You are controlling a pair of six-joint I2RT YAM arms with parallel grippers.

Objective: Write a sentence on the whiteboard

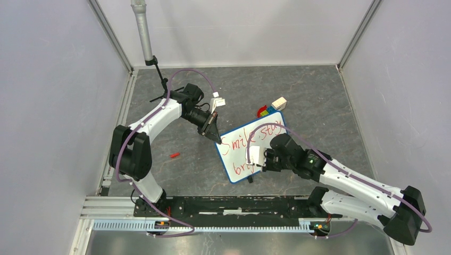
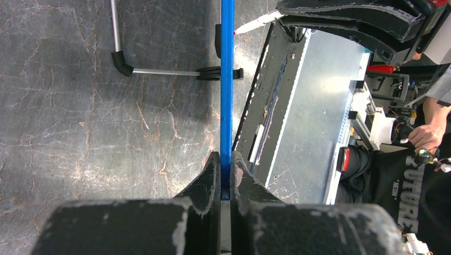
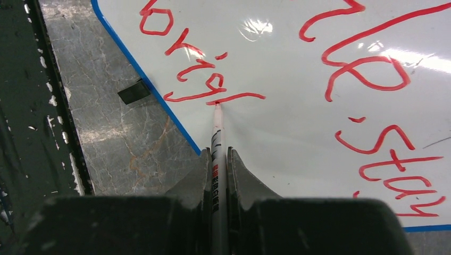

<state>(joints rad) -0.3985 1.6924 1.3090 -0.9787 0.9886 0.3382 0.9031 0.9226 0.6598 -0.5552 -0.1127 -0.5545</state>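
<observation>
The whiteboard, white with a blue rim, stands tilted at mid table. My left gripper is shut on its upper left corner; the left wrist view shows the blue rim pinched edge-on between the fingers of the left gripper. My right gripper is shut on a white marker, whose tip touches the board at the end of a long red stroke. The sentence is in red: "Smile, stay" on the upper line and "brig" below it. Over the board's lower part hangs the right gripper.
A small red cap lies on the table left of the board. Coloured blocks sit behind the board's far corner. A grey pole stands at the back left. The board's wire leg rests on the table. A metal rail runs along the near edge.
</observation>
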